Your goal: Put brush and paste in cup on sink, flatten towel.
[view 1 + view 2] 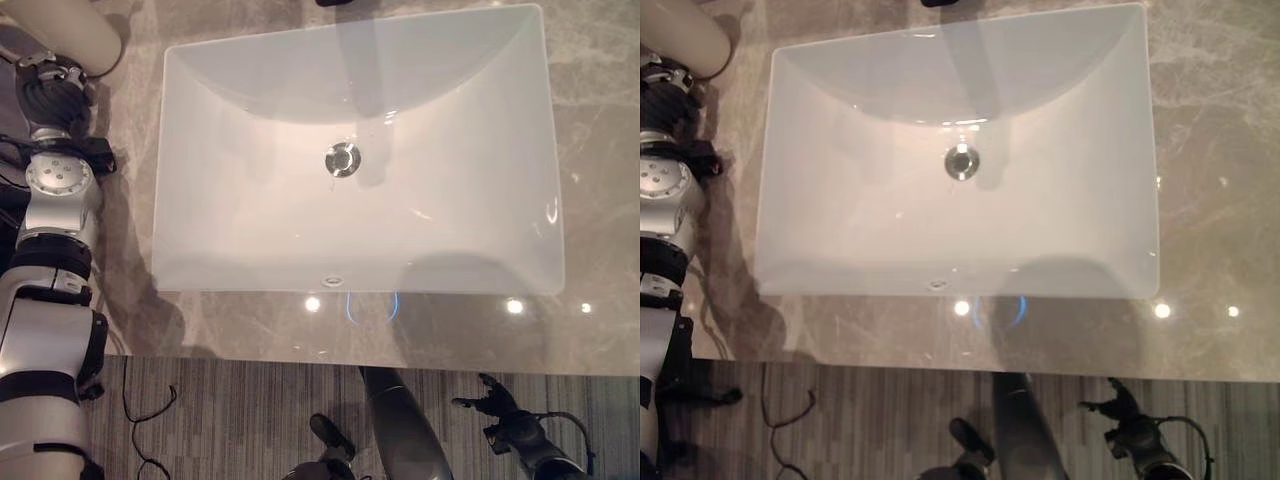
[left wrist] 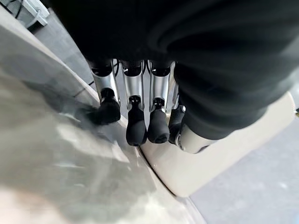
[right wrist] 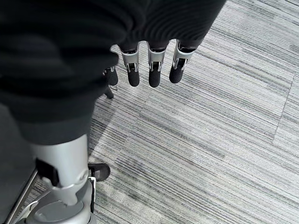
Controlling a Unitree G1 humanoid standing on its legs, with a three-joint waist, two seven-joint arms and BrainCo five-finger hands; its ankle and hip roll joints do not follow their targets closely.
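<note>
Left hand [image 2: 140, 116] sits at the far-left edge of the marble worktop [image 1: 600, 180], its fingers [image 2: 136, 128] curled nearly shut, tips hovering at or brushing the rim of a cream rounded object [image 2: 219, 163]. It grasps nothing. That object shows as a pale rounded shape at the top-left corner in the head views [image 1: 85, 30]; likely the cup, but I can't confirm.

Right hand [image 3: 149, 70] hangs low over the striped carpet [image 3: 210, 140], below the worktop edge, fingers loose and unclenched, idle.

White basin [image 1: 200, 200] takes the centre, drain [image 1: 342, 159] in the middle, nothing in it.

My read of the step: locating and reaching. To do it well, bring the head view left so the target is framed, then close on the object only once it is identified, and keep the fingertips off the rim so they don't tip it.

Unclear: brush, paste and towel are not located. The cream object is cut off by the frame edge, so its opening and contents are unknown. Contact between fingertips and object is too close to call.
</note>
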